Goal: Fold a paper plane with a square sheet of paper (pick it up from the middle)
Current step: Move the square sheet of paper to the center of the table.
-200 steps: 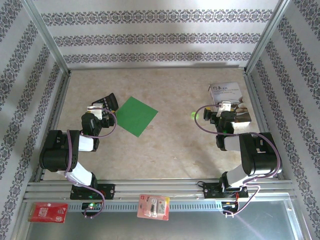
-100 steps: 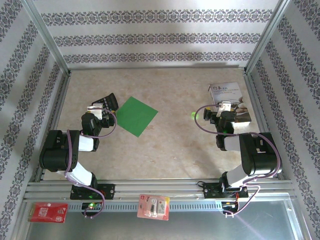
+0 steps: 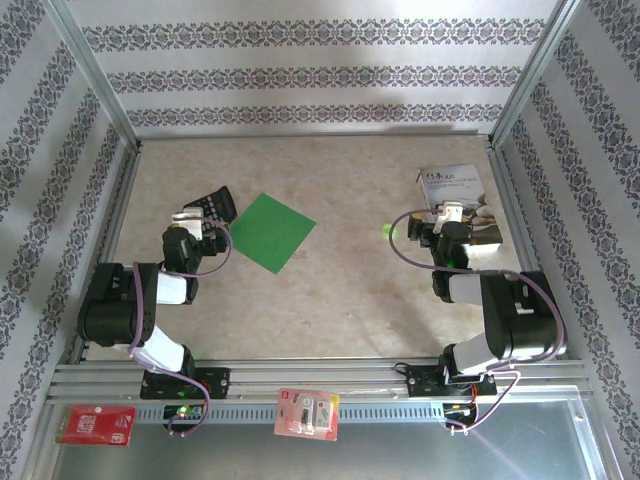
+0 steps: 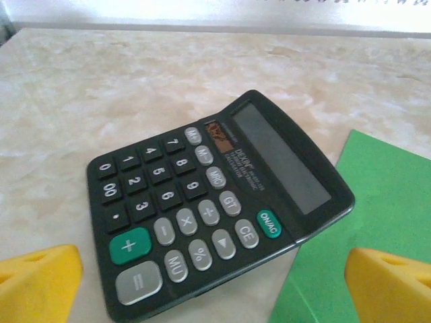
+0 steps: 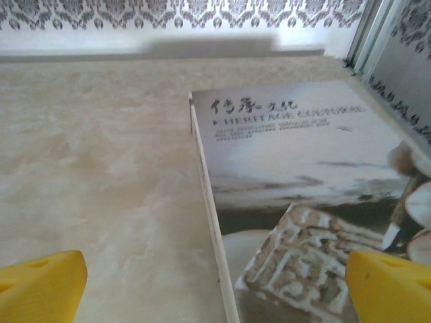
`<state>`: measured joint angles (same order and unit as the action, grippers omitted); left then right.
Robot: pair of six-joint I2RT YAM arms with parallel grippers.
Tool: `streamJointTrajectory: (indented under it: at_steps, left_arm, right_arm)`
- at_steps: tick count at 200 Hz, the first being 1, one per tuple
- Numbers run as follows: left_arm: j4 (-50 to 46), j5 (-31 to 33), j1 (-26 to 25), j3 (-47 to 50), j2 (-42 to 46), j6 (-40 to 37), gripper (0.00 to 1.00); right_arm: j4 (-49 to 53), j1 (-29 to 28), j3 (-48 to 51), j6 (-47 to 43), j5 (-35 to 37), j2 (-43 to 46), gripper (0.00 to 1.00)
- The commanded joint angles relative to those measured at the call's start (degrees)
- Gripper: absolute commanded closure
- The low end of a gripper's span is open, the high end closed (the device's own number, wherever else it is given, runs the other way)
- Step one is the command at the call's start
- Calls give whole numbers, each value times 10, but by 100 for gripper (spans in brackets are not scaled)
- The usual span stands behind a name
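Observation:
The square sheet of paper (image 3: 268,231) is bright green and lies flat and unfolded on the table, left of centre, turned like a diamond. A paper plane is out of view. My left gripper (image 3: 200,222) sits just left of the sheet, open, with its yellow fingertips (image 4: 40,286) apart and nothing between them. In the left wrist view the sheet's (image 4: 380,215) far corner lies ahead of the right fingertip. My right gripper (image 3: 450,215) is open at the far right, well away from the sheet, over the edge of a booklet, its yellow fingertips (image 5: 390,286) wide apart.
A black calculator (image 4: 209,202) lies just ahead of the left gripper and touches the sheet's left edge. A white printed booklet (image 5: 296,175) lies at the back right. A small green disc (image 3: 388,232) sits left of the right gripper. Patterned walls (image 3: 320,75) enclose the table.
Both arms have settled very slightly at the elbows. The grippers stay open where they were, and the sheet has not moved.

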<state>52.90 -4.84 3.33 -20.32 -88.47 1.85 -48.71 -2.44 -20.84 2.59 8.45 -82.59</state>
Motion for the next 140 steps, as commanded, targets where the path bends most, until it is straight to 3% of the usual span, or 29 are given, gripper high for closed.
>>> streamJointTrajectory:
  at_steps: [1, 17, 39, 50, 69, 85, 102, 120, 140]
  left_arm:
    - [-91, 63, -6, -19, 92, 29, 0]
    - [-214, 108, -3, -50, 153, 85, 0]
    - [-331, 64, 0, -83, 214, 144, 0]
    - [-395, 48, 0, -100, 238, 197, 0]
    - [-458, -45, -5, -117, 265, 269, 0]
    - [-504, -86, -36, -130, 265, 301, 0]
    - [-584, -58, -110, -166, 244, 283, 0]
    - [-701, 15, -201, -246, 184, 224, 0]
    - [-807, 97, -262, -336, 95, 177, 0]
  right_arm:
    - [92, -7, -18, 23, 81, 106, 2]
    - [210, 9, -44, 92, 126, 184, 2]
    - [326, 25, -62, 154, 152, 263, 2]
    - [370, 30, -67, 182, 119, 295, 2]
    - [428, 24, -87, 219, 32, 312, 2]
    - [484, -22, -122, 228, -17, 288, 2]
    - [552, -104, -171, 200, -15, 242, 2]
    - [602, -186, -214, 153, -6, 199, 2]
    - [646, -217, -254, 147, -19, 153, 2]
